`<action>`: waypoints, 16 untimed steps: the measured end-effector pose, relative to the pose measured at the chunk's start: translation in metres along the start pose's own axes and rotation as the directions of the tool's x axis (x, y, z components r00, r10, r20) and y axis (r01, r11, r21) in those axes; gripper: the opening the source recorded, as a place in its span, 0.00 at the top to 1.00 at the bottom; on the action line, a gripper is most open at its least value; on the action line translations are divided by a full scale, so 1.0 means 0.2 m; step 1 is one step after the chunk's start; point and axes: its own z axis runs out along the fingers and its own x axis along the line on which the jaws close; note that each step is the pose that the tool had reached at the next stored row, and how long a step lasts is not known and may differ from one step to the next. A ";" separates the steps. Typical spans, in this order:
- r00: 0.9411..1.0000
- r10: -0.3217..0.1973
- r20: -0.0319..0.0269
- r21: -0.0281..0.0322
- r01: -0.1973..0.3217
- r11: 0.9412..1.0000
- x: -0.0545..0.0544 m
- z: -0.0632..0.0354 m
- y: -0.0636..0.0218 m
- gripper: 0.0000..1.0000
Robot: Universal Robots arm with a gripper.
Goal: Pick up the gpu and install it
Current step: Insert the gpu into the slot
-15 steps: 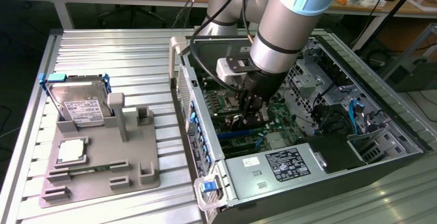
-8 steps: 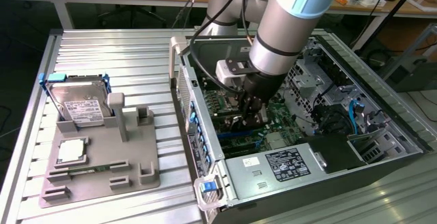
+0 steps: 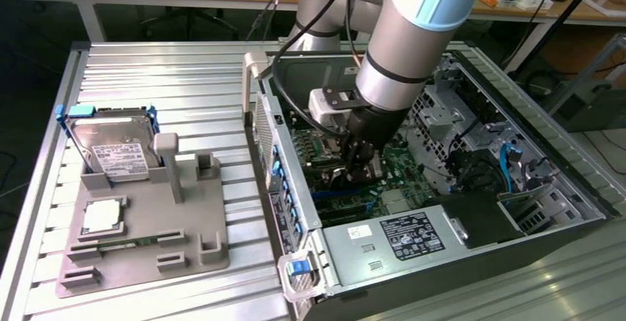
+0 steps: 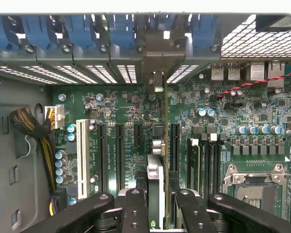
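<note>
**Dark card held edge-on over motherboard slot — install step in hand**

Green PCB of the motherboard [image 4: 136,126] lies flat on the floor of the open PC case [image 3: 547,189], which rests on its side on the ribbed alu table [image 3: 166,79]. Arm reaches down into the case from above.

1. Gripper [image 4: 155,204]: jaws narrow, clamped on the gpu [image 4: 156,160]. Fingers [image 4: 135,208] press both flat faces, so the card hangs upright w/ its thin edge toward the wrist cam. Grip on the faces looks chosen to keep the connector edge free, pointing down at the board.

2. Gpu posn: inside the case, just above the board, between the black expansion slots [image 4: 120,150] and the next black slot toward the CPU socket [image 4: 252,182]. Card runs parallel to the slots; its silver bracket [image 4: 156,82] end faces the rear wall w/ the blue slot latches [image 4: 121,34]. Judged: alignment w/ a slot is set up, but whether the edge is touching or seated — cannot tell, contact pt hidden by the card itself.

3. Ext. view: gripper [image 3: 357,161] sits low in the case, near the rear wall, PSU [image 3: 411,237] just beside it.

4. Grey parts tray [image 3: 146,226] on the ext. view's left holds the hard drive [image 3: 117,152] upright in its cradle and a square silver-topped chip [image 3: 102,217] lying flat. Both well apart from the arm.
</note>
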 end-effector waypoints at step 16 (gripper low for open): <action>1.000 0.000 0.000 0.000 0.000 1.000 0.01 0.018 0.001 0.73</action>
